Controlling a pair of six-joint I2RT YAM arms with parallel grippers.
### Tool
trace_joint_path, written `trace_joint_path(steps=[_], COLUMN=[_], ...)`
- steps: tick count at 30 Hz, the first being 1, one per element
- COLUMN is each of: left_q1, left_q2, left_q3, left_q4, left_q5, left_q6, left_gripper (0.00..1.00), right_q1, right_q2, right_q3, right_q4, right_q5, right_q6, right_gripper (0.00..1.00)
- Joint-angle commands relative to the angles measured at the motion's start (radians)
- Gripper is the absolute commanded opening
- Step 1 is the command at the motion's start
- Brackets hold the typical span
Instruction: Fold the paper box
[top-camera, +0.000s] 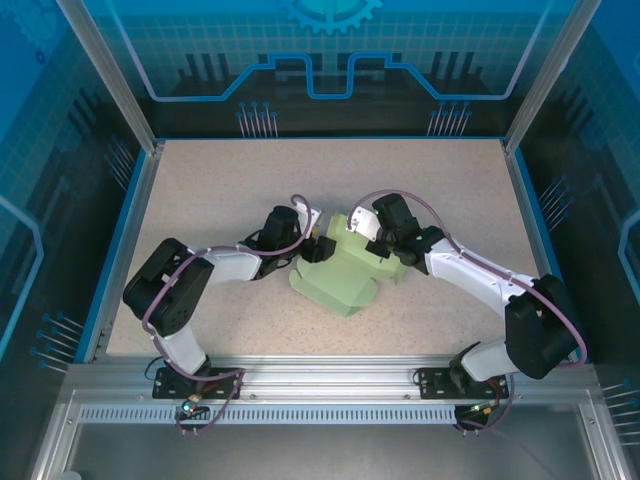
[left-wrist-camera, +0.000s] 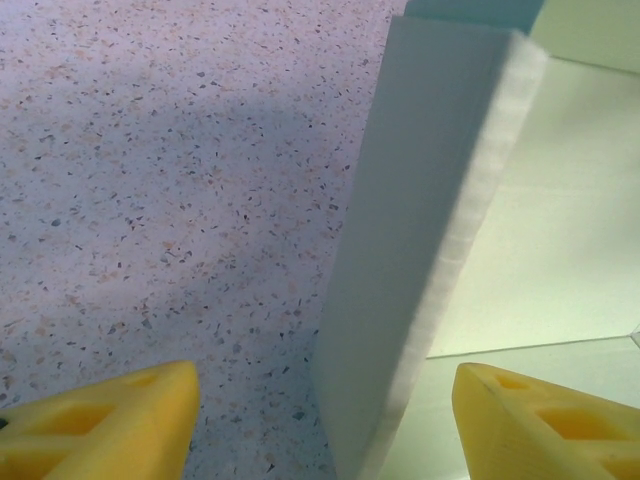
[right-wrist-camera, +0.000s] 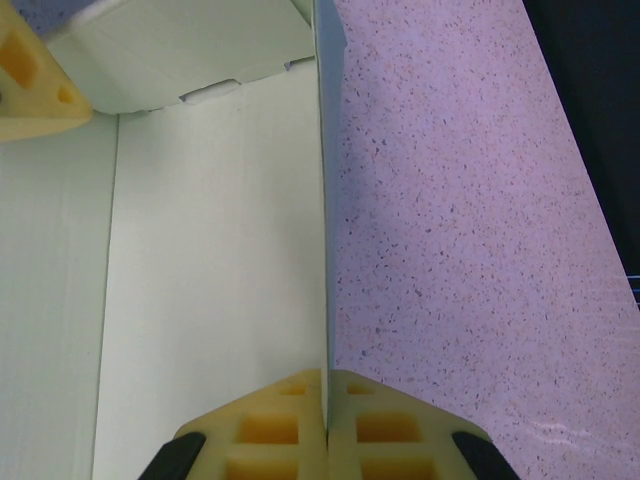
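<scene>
At table centre: right gripper pinches paper box wall; left gripper straddles its wall, jaws wide.

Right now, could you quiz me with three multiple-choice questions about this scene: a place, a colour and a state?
1. Where is the paper box? A between the left gripper and right gripper; B far left corner; C on the metal rail.
2. What colour are the left gripper's fingers? A red; B yellow; C black.
3. How is the right gripper? A wide open; B shut on nothing; C shut on a box wall.
Answers: A, both meet at it; B, yellow tips flank a wall; C, tips pinch the card edge.
</scene>
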Motion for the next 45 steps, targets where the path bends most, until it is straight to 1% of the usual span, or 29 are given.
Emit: trace_joint_path(steps=[1, 4, 6, 11, 18, 20, 21, 24, 28, 33, 35, 39, 42, 45], left_q1=[0.007, 0.006, 0.007, 0.006, 0.003, 0.001, 0.001, 0.001, 0.005, 0.038, 0.067, 0.137, 0.16, 0.161], left_q2=[-0.003, -0.034, -0.043, -0.014, 0.009, 0.013, 0.014, 0.008, -0.032, -0.133, -0.168, -0.219, -0.223, -0.202], left_q3=[0.023, 0.005, 0.0, 0.054, 0.083, 0.088, 0.088, 0.08, 0.063, 0.007, -0.009, -0.038, -0.02, 0.026], left_q4=[-0.004, 0.034, 0.056, 0.023, 0.019, 0.012, 0.014, 0.029, 0.023, 0.025, 0.025, 0.063, 0.041, -0.016], left_q5=[0.038, 0.042, 0.029, -0.003, -0.033, -0.038, -0.038, -0.027, -0.017, 0.0, 0.005, 0.088, 0.122, 0.144], left_q6=[-0.012, -0.026, -0.026, -0.012, 0.009, 0.018, 0.021, 0.017, 0.0, -0.083, -0.146, -0.274, -0.335, -0.377], left_gripper=[0.69, 0.69, 0.67, 0.59, 0.42, 0.4, 0.41, 0.49, 0.58, 0.66, 0.67, 0.7, 0.71, 0.71], right_q1=[0.0, 0.007, 0.008, 0.017, 0.02, 0.021, 0.022, 0.024, 0.025, 0.049, 0.062, 0.084, 0.097, 0.111], right_q2=[-0.001, 0.002, 0.004, 0.016, 0.027, 0.028, 0.03, 0.031, 0.031, 0.027, 0.027, 0.038, 0.045, 0.062], right_q3=[0.026, 0.027, 0.034, 0.052, 0.062, 0.066, 0.066, 0.062, 0.035, -0.014, -0.042, -0.102, -0.144, -0.178], right_q4=[-0.009, 0.001, 0.005, -0.005, -0.006, -0.006, -0.006, 0.006, 0.061, 0.197, 0.265, 0.378, 0.468, 0.555], right_q5=[0.006, 0.022, 0.028, 0.027, 0.024, 0.025, 0.026, 0.037, 0.068, 0.131, 0.152, 0.209, 0.238, 0.265], right_q6=[-0.018, -0.049, -0.062, -0.067, -0.068, -0.069, -0.068, -0.076, -0.109, -0.197, -0.234, -0.301, -0.344, -0.385], right_gripper=[0.0, 0.0, 0.0, 0.0, 0.0, 0.0, 0.0, 0.0, 0.0, 0.0, 0.0, 0.0, 0.0, 0.0])
